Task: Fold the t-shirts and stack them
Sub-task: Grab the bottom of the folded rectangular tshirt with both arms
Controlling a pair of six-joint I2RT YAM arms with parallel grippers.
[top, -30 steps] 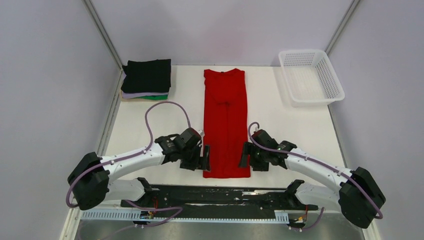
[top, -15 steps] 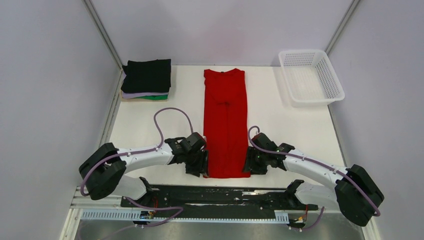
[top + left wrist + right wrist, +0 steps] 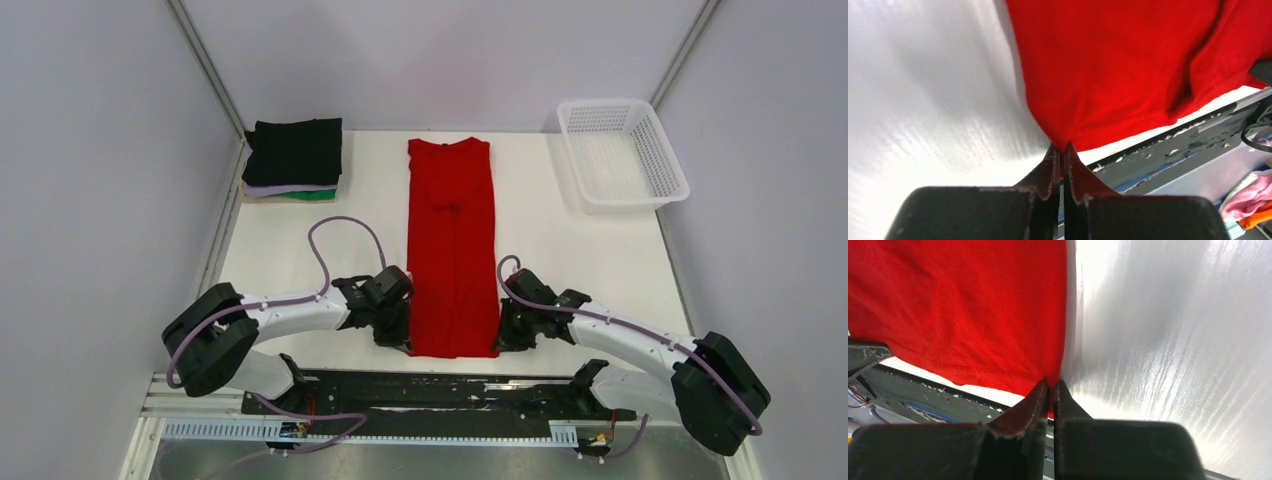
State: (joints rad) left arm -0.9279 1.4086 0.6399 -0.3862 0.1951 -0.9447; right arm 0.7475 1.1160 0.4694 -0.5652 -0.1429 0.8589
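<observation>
I see the top cam high behind the bases, facing far, whole table [image 3: 300, 250] in frame. Wrist cams sit very close, one per near corner of the red shirt [image 3: 452, 240]; all share that hem.

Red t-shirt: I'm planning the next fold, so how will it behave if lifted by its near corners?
Likely floppy: the red t-shirt is thin cloth, wrinkling where the left gripper and right gripper pinch its hem corners, so the middle should sag. Probably light; it may slide easily on the smooth table.
</observation>
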